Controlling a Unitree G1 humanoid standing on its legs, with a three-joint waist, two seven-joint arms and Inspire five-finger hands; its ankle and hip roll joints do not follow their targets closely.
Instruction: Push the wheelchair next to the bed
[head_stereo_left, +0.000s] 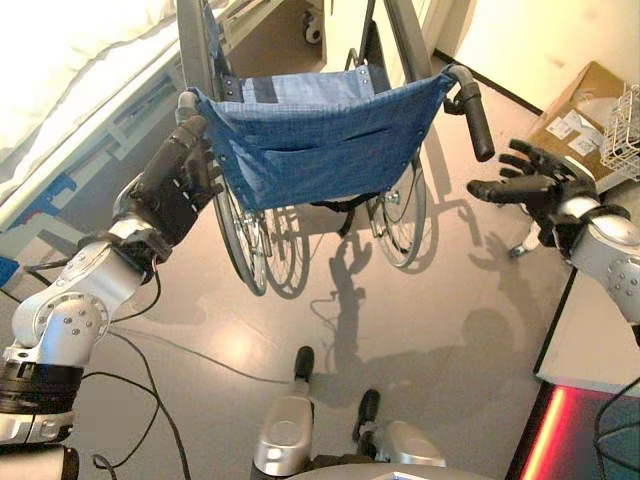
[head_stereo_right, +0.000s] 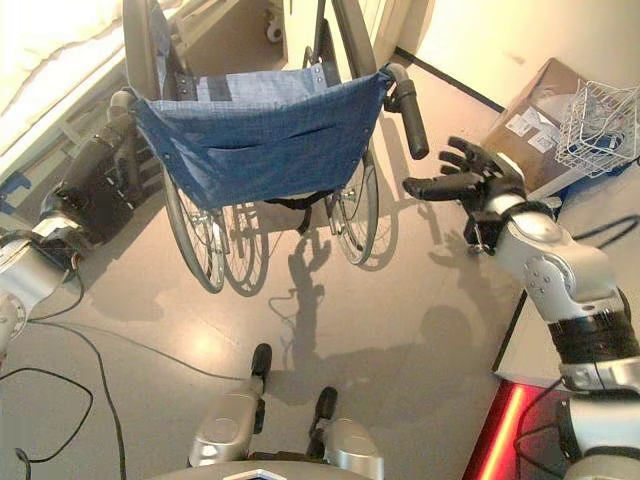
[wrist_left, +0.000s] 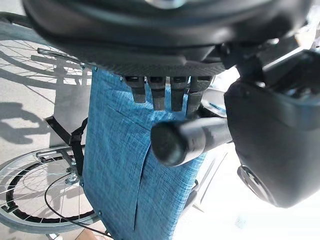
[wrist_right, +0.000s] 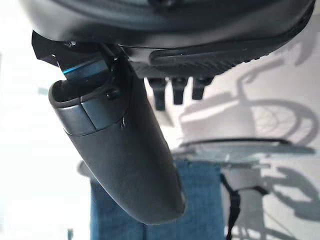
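Observation:
The wheelchair (head_stereo_left: 320, 140) with a blue cloth back stands in front of me, facing away. The bed (head_stereo_left: 80, 60) runs along its left side, close to the big wheel. My left hand (head_stereo_left: 178, 185) is at the left push handle (wrist_left: 185, 140); in the left wrist view the dark grip lies between the open fingers (wrist_left: 160, 95) and the thumb. My right hand (head_stereo_left: 540, 188) hovers open with its fingers spread, a short way to the right of the right push handle (head_stereo_left: 478, 115) and not touching it.
A cardboard box (head_stereo_left: 575, 115) and a wire basket (head_stereo_left: 625, 130) stand at the far right by the wall. A white surface (head_stereo_left: 590, 340) with a red-lit edge lies at the lower right. Bare floor stretches between me and the wheelchair.

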